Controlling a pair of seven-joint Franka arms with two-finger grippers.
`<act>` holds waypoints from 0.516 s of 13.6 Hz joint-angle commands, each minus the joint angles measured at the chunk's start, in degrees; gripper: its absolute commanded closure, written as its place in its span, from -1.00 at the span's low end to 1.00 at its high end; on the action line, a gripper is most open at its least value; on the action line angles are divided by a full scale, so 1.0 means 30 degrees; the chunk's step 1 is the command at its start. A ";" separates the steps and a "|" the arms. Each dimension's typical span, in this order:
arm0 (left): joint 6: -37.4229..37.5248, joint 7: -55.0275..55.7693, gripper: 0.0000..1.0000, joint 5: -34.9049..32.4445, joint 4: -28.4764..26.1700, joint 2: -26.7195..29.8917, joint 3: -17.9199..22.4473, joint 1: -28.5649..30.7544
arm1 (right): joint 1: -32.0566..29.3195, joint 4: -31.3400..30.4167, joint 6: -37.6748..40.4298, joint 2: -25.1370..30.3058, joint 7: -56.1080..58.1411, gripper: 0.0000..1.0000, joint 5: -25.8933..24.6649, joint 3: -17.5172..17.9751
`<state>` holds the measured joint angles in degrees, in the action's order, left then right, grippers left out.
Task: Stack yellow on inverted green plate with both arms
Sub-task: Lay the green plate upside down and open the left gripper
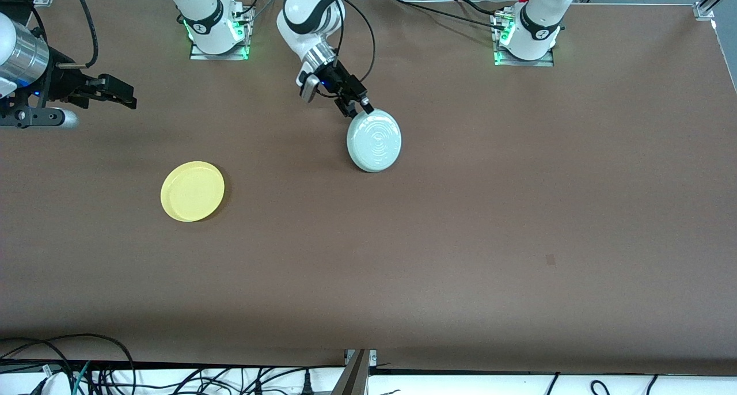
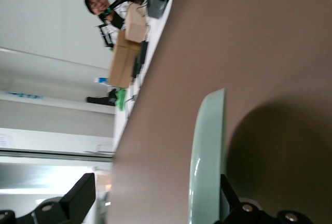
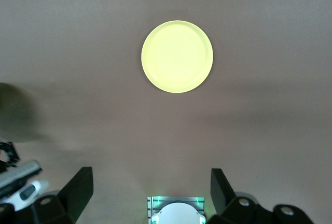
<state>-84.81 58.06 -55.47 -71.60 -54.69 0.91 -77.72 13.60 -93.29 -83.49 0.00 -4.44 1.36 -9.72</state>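
Yellow plate [image 1: 192, 191] lies rim-up on the brown surface [image 1: 460, 239] toward the right arm's end, nearer the front camera than the green plate [image 1: 374, 140]. Only the left wrist view shows the green plate edge-on, between the spread fingers of the left claw [image 1: 358, 106]. The front view shows its ringed underside. The right claw [image 1: 118, 92] hovers spread over the surface.

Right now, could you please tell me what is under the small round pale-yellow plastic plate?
The pale-yellow plastic plate lies rim-up, flat on the brown table, nothing stacked on it. Only table shows around it; whatever lies beneath is covered, so it cannot be seen.
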 commanded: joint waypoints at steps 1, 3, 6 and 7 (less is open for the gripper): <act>-0.2276 0.4038 -1.00 0.1698 0.0575 -0.0432 -0.0185 -0.0256 | 0.0038 0.0101 0.0322 0.0146 -0.0191 -1.00 -0.0162 0.0106; -0.4328 0.6099 -1.00 0.1762 0.0340 -0.0403 -0.0185 -0.0286 | 0.0038 0.0101 0.0322 0.0146 -0.0192 -1.00 -0.0162 0.0077; -0.5451 0.7247 -1.00 0.2550 0.0516 -0.0198 -0.0214 -0.0228 | 0.0038 0.0101 0.0293 0.0146 -0.0191 -1.00 -0.0191 0.0077; -0.5538 0.7191 -1.00 0.2786 0.0632 -0.0052 -0.0272 0.0121 | 0.0038 0.0101 0.0292 0.0175 -0.0191 -1.00 -0.0162 0.0106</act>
<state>-100.82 78.78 -49.57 -71.18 -55.46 0.10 -78.50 13.60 -93.29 -83.47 0.00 -4.44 1.36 -9.71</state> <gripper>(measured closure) 0.000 0.000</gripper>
